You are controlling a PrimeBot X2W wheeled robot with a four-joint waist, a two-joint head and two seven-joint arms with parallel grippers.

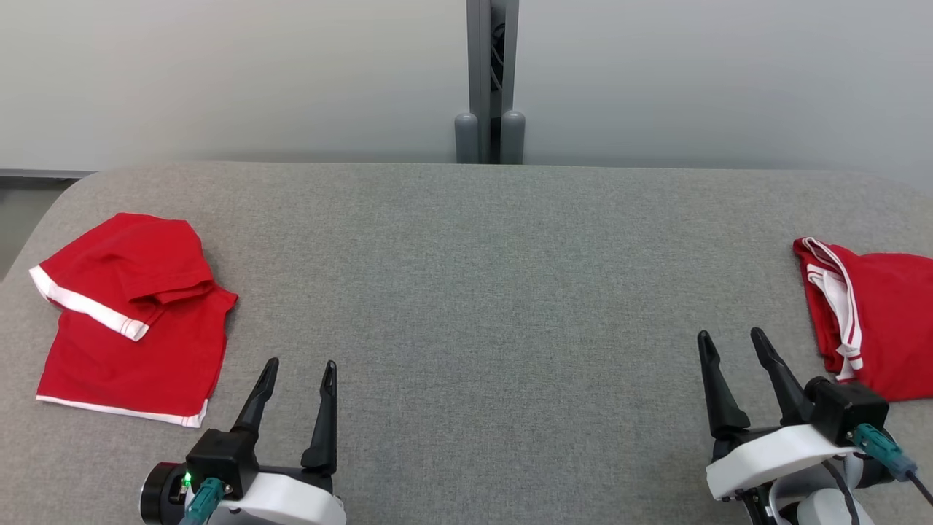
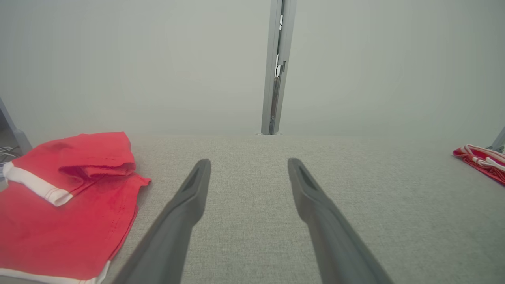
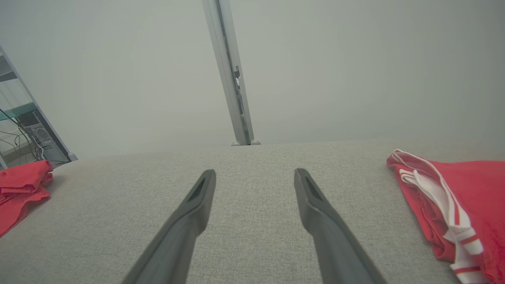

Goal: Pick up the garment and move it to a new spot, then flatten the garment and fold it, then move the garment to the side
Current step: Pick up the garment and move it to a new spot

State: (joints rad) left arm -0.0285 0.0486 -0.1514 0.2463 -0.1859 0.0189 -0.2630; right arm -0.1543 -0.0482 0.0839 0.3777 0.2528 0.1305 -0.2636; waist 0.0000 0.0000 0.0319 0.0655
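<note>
Two red garments with white trim lie on the grey table (image 1: 466, 292). One garment (image 1: 131, 321) sits loosely rumpled at the left, just left of and beyond my left gripper (image 1: 301, 369); the left wrist view has this left garment (image 2: 67, 201) at its lower left. The other red garment (image 1: 875, 321) lies folded at the right edge, partly cut off, just right of my right gripper (image 1: 731, 341); that right garment (image 3: 457, 205) sits at the right of the right wrist view. Both grippers hover open near the front edge with nothing between the fingers (image 2: 189, 197) (image 3: 197, 197).
A grey metal post (image 1: 490, 80) stands behind the table's far edge against a pale wall. The table's wide grey middle lies between the two garments. At the far left of the right wrist view, a shelf frame with cables (image 3: 27, 130) stands beyond the table.
</note>
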